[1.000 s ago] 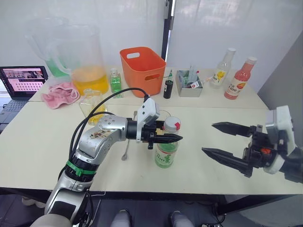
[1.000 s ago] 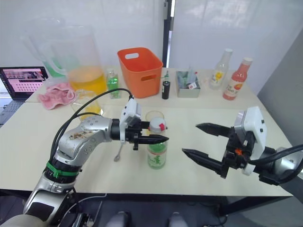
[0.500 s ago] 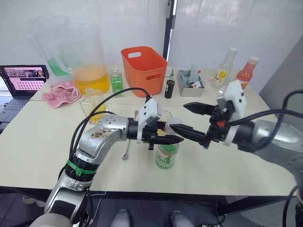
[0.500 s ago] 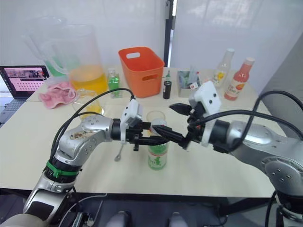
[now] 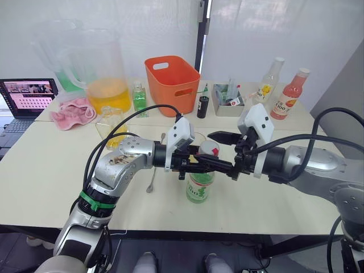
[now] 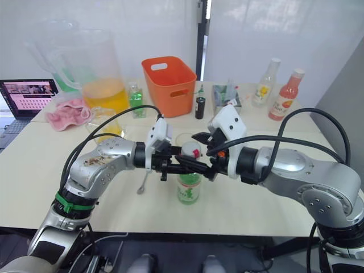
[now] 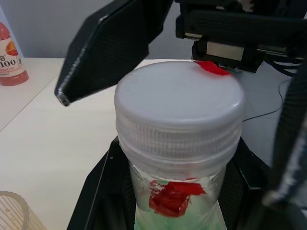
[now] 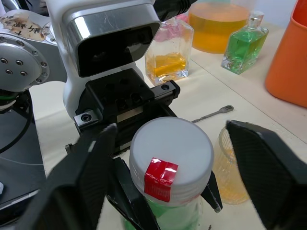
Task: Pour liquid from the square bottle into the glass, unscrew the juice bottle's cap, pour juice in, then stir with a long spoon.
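The tall clear green-labelled juice bottle [image 5: 200, 183] stands near the pale surface's [image 5: 45, 170] front edge; the left end effector [image 5: 202, 165] clamps its neck; the right end effector [image 8: 178, 181], fingers wide apart, straddles the round white red-marked cap [image 8: 171, 158] without touching.

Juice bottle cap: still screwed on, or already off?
On. The cap sits on the juice bottle; the right gripper is open around it.

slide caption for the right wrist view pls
Open right claw straddles the white cap while the left claw holds the juice bottle's neck.
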Tool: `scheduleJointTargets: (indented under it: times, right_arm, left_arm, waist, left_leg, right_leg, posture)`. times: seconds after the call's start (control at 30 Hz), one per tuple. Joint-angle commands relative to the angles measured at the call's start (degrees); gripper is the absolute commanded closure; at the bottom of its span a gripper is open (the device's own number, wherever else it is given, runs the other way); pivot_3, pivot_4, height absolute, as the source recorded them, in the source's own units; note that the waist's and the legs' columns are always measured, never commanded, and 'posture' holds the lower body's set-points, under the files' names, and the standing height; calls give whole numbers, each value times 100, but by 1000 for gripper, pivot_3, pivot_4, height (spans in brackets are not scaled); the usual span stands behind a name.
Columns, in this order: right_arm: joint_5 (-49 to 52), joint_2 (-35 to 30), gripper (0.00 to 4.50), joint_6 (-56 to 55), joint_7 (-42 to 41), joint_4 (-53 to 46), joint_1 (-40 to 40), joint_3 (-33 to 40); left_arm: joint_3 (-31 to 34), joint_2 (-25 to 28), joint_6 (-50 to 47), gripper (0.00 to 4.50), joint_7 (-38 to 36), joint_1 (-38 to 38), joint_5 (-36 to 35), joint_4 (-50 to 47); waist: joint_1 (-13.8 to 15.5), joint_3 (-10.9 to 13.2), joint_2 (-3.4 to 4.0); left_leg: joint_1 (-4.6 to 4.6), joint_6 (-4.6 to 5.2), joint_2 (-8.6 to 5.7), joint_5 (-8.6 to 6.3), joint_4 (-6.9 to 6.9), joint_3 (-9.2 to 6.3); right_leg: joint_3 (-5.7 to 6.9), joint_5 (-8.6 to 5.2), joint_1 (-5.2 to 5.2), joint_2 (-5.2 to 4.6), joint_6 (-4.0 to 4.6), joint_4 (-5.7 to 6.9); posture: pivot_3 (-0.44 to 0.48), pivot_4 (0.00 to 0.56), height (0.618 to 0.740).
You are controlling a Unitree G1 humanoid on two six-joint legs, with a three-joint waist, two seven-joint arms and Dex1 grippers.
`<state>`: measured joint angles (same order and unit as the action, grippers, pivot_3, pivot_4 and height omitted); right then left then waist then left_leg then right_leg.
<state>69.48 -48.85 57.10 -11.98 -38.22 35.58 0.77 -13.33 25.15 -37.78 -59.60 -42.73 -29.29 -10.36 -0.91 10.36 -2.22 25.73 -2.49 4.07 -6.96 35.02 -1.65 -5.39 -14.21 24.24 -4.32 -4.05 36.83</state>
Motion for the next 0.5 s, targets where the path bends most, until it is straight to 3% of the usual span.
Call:
scheduleJointTargets:
  times: [0.03,0.1,0.3,0.5]
  right_arm:
    - [5,-6,2139,-10,-86,-105,37,174]
    - [-7,-19,2763,-11,-206,-112,-35,167]
    - [-176,-42,2783,-93,-705,-45,-223,118]
    - [-896,4,2783,-527,-2061,436,9,-309]
  left_arm:
    - [67,-8,-24,2899,15,-182,-48,-192]
    - [77,-7,-41,2899,43,-184,-49,-208]
    - [96,110,-88,2899,145,-134,-2,-379]
    - [147,245,-238,2899,252,28,-98,-723]
  waist:
    - [-4,0,0]
    - [-1,0,0]
    - [-4,0,0]
    - [-54,0,0]
  left_leg:
    - [0,0,0,0,0,-1]
    - [0,0,0,0,0,0]
    - [0,0,0,0,0,0]
    - [-10,0,0,0,-3,0]
  right_leg:
    - [0,0,0,0,0,0]
    - [0,0,0,0,0,1]
    - [0,0,0,0,-1,0]
    - [-1,18,-2,2,-34,2]
  posture:
    - [0,150,703]
    - [0,150,703]
    - [0,150,703]
    - [0,150,703]
